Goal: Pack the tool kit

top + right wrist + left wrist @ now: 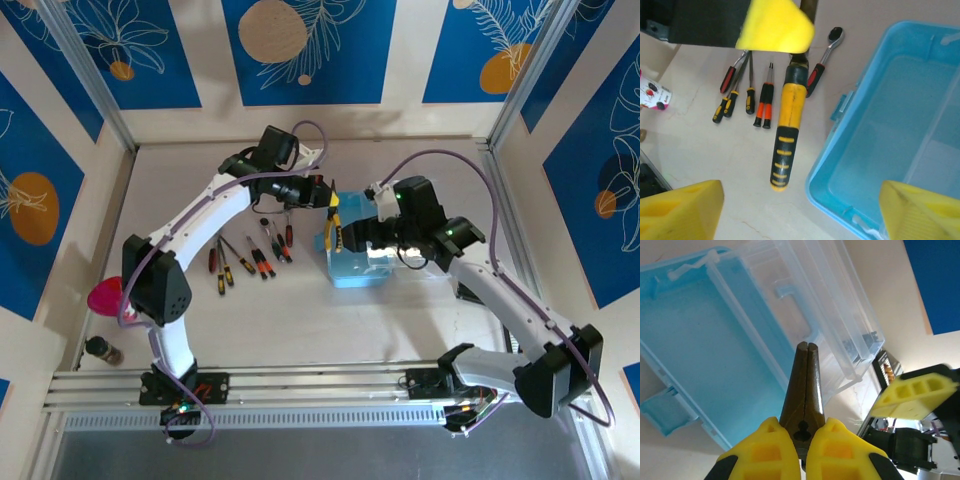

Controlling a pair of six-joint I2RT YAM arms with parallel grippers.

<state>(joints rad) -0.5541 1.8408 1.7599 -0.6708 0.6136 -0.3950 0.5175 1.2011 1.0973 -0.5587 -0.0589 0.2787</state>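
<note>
Desk [300,320]: light, tools spread mid-left. Light-blue tool case [362,268] right of centre, clear lid swung open. Left end effector [802,435] clamped tight on yellow-handled pliers [789,115] near pivot, nose poking out past fingers, handles hanging in air over case's left side. Right end effector [800,205] over case's middle, fingers spread wide, gripping nothing. Row of screwdrivers [765,102] flat on desk left of case; ratchet wrench [827,52] beside them.
</note>
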